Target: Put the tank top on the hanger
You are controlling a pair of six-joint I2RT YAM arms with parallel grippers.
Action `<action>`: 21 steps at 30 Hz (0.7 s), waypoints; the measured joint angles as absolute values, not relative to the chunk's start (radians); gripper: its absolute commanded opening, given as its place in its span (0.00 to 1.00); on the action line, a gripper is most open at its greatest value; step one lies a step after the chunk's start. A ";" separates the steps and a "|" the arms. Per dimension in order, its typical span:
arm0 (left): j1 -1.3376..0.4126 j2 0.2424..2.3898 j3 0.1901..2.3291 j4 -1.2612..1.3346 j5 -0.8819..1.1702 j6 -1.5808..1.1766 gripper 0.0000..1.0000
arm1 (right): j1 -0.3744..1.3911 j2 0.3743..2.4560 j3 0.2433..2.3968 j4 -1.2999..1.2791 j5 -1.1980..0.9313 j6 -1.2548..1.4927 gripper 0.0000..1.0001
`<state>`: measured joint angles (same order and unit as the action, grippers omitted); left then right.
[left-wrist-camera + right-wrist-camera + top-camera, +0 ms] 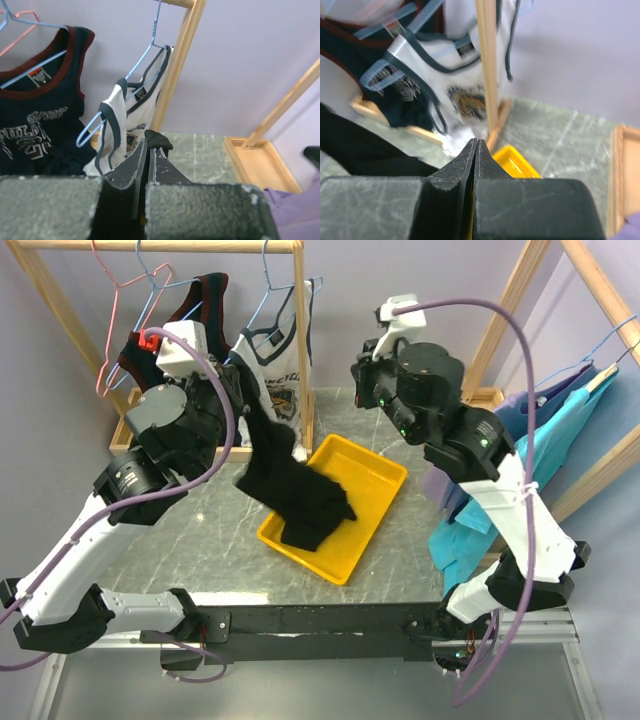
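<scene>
Our left claw point(150, 146) grips the tank top point(295, 490), which trails toward 5 o'clock into the yellow tray point(375, 485); our right claw point(476, 152) is clenched, empty.

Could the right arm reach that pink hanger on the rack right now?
Probably not easily. The pink hanger hangs at the far left end of the rack, beyond the white jersey and navy jersey, and the left arm, holding up the tank top, stands between it and the right gripper.

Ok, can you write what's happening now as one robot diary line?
left tool: shut on tank top, lifted, tail in yellow tray | right tool: shut, empty | hanger: on rack, bare
</scene>
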<state>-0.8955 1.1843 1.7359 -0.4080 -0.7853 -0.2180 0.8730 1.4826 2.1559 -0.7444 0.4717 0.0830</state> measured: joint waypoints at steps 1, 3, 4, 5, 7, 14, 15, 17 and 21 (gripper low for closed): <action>-0.893 1.190 1.740 -0.400 -0.786 -0.199 0.01 | 0.859 1.483 2.129 -0.744 0.463 0.087 0.00; -0.891 1.211 1.769 -0.396 -0.782 -0.176 0.01 | 0.825 1.480 2.085 -0.746 0.439 0.103 0.22; -0.891 1.227 1.790 -0.395 -0.779 -0.170 0.01 | 0.809 1.473 2.048 -0.734 0.423 0.120 0.28; -0.890 1.243 1.815 -0.394 -0.772 -0.165 0.01 | 0.795 1.455 1.993 -0.717 0.403 0.138 0.32; -0.890 1.266 1.841 -0.386 -0.755 -0.157 0.01 | 0.784 1.394 1.839 -0.662 0.329 0.178 0.43; -0.890 1.266 1.814 -0.387 -0.722 -0.152 0.01 | 0.796 1.206 1.262 -0.362 -0.027 0.348 0.50; -0.890 1.266 1.814 -0.388 -0.721 -0.153 0.01 | 0.803 1.200 1.208 -0.313 -0.062 0.378 0.54; -0.890 1.267 1.814 -0.388 -0.719 -0.155 0.01 | 0.830 1.195 1.126 -0.235 -0.082 0.434 0.54; -0.890 1.268 1.814 -0.394 -0.711 -0.170 0.01 | 0.937 1.153 0.997 -0.070 -0.068 0.541 0.54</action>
